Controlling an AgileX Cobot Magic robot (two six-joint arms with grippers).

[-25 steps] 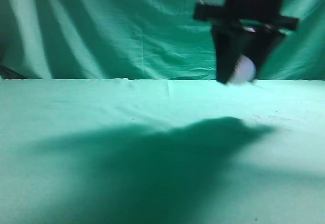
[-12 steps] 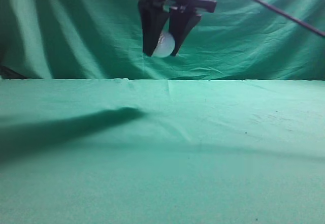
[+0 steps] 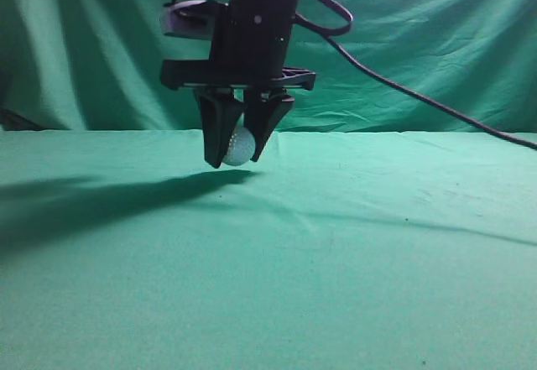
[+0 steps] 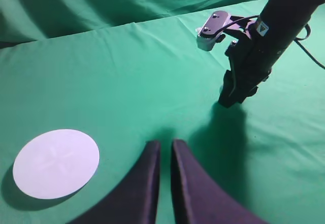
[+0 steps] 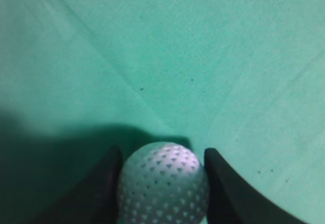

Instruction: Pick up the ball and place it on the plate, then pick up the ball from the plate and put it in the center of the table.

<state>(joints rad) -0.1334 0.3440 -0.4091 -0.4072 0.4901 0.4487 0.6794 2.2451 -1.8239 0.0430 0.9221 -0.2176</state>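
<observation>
A small white dimpled golf ball [image 3: 240, 145] is being held between the black fingers [image 3: 216, 127] of the right gripper [image 3: 237, 153], clamped on both sides and suspended just above the bench draped in wrinkled green cloth [image 3: 352, 244]. The flat round white plate [image 4: 56, 163] is being left bare at the near left of the left wrist view, well apart from the ball. The left gripper [image 4: 165, 150] is being kept nearly closed, its fingers clasping nothing.
</observation>
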